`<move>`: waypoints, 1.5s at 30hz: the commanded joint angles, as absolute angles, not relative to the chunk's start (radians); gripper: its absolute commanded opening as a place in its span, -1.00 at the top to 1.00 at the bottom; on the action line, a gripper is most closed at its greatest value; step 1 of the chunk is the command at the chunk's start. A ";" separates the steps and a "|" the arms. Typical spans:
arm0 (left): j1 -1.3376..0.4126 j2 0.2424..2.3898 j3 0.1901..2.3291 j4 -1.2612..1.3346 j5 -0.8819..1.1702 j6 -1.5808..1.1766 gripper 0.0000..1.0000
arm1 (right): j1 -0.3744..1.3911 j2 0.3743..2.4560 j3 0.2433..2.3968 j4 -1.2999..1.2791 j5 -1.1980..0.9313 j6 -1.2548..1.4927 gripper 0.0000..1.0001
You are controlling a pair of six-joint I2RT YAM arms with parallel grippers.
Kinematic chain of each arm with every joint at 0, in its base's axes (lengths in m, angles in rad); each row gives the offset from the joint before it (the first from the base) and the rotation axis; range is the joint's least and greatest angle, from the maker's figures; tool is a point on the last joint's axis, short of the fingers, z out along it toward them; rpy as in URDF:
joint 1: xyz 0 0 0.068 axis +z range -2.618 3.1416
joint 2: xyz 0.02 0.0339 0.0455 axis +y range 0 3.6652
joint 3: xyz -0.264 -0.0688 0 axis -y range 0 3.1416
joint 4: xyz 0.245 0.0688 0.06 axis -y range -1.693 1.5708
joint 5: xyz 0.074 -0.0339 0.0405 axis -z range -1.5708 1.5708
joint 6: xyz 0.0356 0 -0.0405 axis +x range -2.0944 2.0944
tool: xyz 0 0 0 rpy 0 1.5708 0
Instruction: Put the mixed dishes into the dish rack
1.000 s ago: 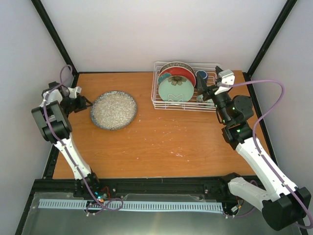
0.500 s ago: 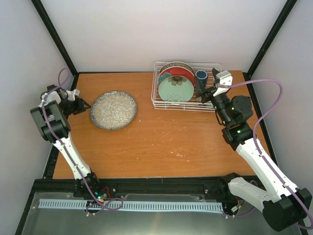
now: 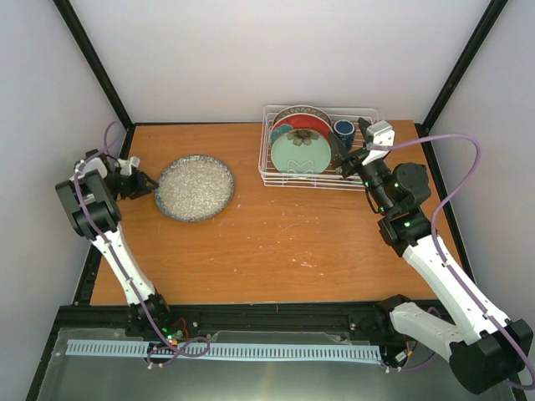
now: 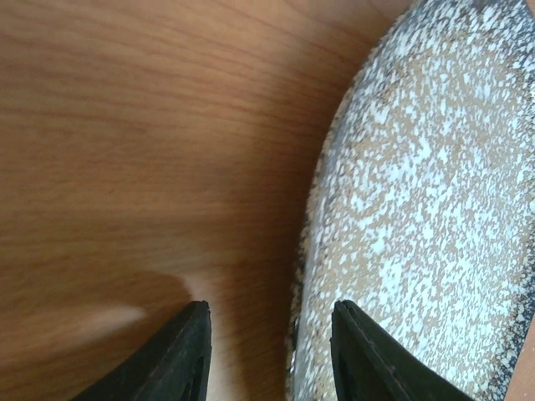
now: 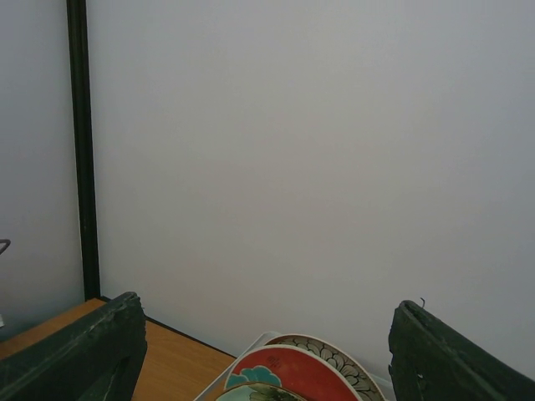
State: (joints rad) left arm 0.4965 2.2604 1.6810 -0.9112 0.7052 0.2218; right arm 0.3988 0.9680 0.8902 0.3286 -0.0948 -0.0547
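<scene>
The large speckled grey plate (image 3: 194, 187) lies flat on the table at the left. My left gripper (image 3: 150, 184) is at its left rim. In the left wrist view the left gripper (image 4: 267, 313) is open and straddles the speckled plate's (image 4: 426, 192) rim, one finger over the table and one over the plate, with a gap on both sides. The white dish rack (image 3: 266, 175) at the back holds the petal-patterned plate (image 3: 303, 111), the red-rimmed plate (image 3: 306, 125) and the pale green plate (image 3: 301, 154) on edge, plus a dark blue mug (image 3: 343, 129). My right gripper (image 3: 353, 146) hangs open and holds nothing at the rack's right end.
The right wrist view looks over the rack at the white back wall, past the right gripper (image 5: 263, 326), the petal-patterned plate (image 5: 334, 355) and the red-rimmed plate (image 5: 284, 372). Black frame posts stand at the table's back corners. Walls close in on both sides.
My left gripper has come down onto the speckled plate's rim and its jaws have narrowed. The right gripper has shifted slightly left beside the rack.
</scene>
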 commanded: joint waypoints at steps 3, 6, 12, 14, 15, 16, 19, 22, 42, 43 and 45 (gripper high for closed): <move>0.433 2.336 1.718 -0.912 0.715 0.228 0.19 | 0.409 0.975 0.903 0.326 -0.109 -0.039 -0.57; 0.409 2.348 1.718 -0.915 0.723 0.235 0.23 | 0.410 0.976 0.904 0.326 -0.107 -0.040 -0.57; 0.404 2.362 1.715 -0.917 0.755 0.244 0.82 | 0.412 0.986 0.905 0.328 -0.122 -0.032 -0.57; 0.405 2.367 1.715 -0.921 0.773 0.252 0.98 | 0.414 0.990 0.903 0.327 -0.126 -0.030 -0.58; 0.405 2.368 1.714 -0.922 0.791 0.260 0.99 | 0.415 0.992 0.903 0.325 -0.128 -0.029 -0.58; 0.404 2.372 1.714 -0.922 0.804 0.263 0.99 | 0.416 0.993 0.902 0.326 -0.129 -0.028 -0.58; 0.404 2.369 1.706 -0.906 0.844 0.277 0.99 | 0.418 0.999 0.902 0.327 -0.140 -0.020 -0.58; 0.403 2.352 1.691 -0.867 0.856 0.269 0.99 | 0.420 1.011 0.902 0.330 -0.155 -0.011 -0.58; 0.391 1.954 1.283 -0.239 1.055 0.104 0.99 | 0.504 1.217 0.961 0.362 -0.219 0.019 -0.57; 0.392 1.933 1.266 -0.213 1.069 0.098 0.99 | 0.510 1.232 0.965 0.362 -0.220 0.017 -0.57; 0.391 1.893 1.230 -0.141 1.092 0.083 0.99 | 0.517 1.257 0.976 0.361 -0.225 0.015 -0.57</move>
